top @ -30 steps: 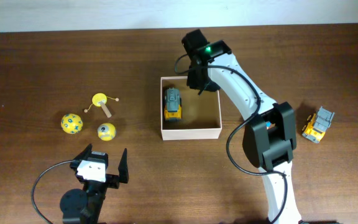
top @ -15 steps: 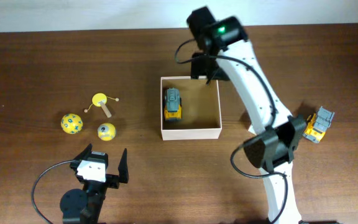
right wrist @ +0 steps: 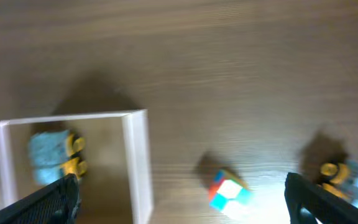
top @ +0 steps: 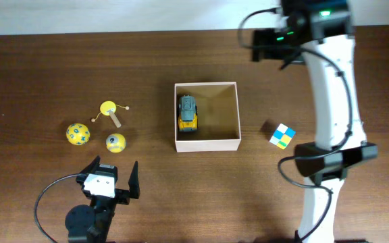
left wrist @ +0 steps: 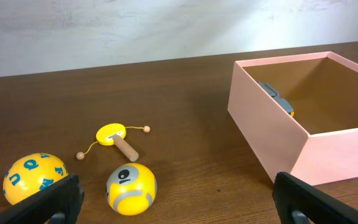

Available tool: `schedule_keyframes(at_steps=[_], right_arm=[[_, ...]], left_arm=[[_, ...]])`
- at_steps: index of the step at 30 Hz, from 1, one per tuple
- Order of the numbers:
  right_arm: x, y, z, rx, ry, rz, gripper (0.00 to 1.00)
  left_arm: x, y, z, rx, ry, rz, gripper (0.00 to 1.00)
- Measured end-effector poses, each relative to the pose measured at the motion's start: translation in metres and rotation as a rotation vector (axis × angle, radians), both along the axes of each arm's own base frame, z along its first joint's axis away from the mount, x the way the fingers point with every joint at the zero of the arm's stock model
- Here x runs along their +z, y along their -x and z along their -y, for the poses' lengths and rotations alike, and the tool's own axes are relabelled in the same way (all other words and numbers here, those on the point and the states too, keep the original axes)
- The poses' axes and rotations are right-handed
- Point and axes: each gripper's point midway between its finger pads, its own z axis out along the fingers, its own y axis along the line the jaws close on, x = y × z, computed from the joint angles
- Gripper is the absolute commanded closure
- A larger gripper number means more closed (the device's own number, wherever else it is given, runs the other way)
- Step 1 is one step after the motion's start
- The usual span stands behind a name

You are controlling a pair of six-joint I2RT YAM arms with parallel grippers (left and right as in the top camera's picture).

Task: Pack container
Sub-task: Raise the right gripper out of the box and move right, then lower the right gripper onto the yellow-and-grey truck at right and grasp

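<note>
Right gripper (right wrist: 179, 186) hangs spread, empty, upper right; we judge fetching the cube (top: 281, 135) for the container (top: 208, 144) comes next

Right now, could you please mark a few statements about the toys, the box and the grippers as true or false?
1. A toy truck lies inside the container. True.
2. The puzzle cube is inside the container. False: it lies on the table, outside the container.
3. The blue-marked yellow ball and the yellow-and-grey ball lie on the table outside the container. True.
4. The left gripper grips the yellow-and-grey ball. False: it is open, empty and apart from both balls.
5. The right gripper is open. True.
</note>
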Motion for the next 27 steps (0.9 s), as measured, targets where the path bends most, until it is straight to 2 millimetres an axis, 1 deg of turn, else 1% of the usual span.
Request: schedule_keyframes(at_steps=[3, 6, 9, 13, 15, 19, 22, 24, 27], right_arm=[[0.002, 0.001, 0.044, -0.081, -0.001, -0.005, 0.01], [0.004, 0.011, 0.085, -0.163, 0.003, -0.022, 0.01], [0.004, 0.030, 0.124, -0.244, 0.011, -0.054, 0.01], [-0.002, 0.064, 0.164, -0.347, 0.015, -0.116, 0.01], [-0.008, 0.084, 0.179, -0.394, 0.011, -0.160, 0.01], [-0.026, 0.116, 0.196, -0.471, -0.008, -0.251, 0.01], [-0.045, 0.132, 0.209, -0.538, -0.028, -0.312, 0.01], [-0.063, 0.138, 0.218, -0.576, -0.042, -0.345, 0.01], [-0.092, 0.143, 0.225, -0.615, -0.072, -0.383, 0.01]], left_arm=[[0.000, 0.000, 0.000, 0.000, 0.000, 0.000, 0.01], [0.000, 0.000, 0.000, 0.000, 0.000, 0.000, 0.01], [0.000, 0.000, 0.000, 0.000, 0.000, 0.000, 0.01], [0.000, 0.000, 0.000, 0.000, 0.000, 0.000, 0.01], [0.000, 0.000, 0.000, 0.000, 0.000, 0.000, 0.01], [0.000, 0.000, 0.000, 0.000, 0.000, 0.000, 0.01], [0.000, 0.000, 0.000, 0.000, 0.000, 0.000, 0.01], [0.000, 0.000, 0.000, 0.000, 0.000, 0.000, 0.01], [0.000, 0.000, 0.000, 0.000, 0.000, 0.000, 0.01]])
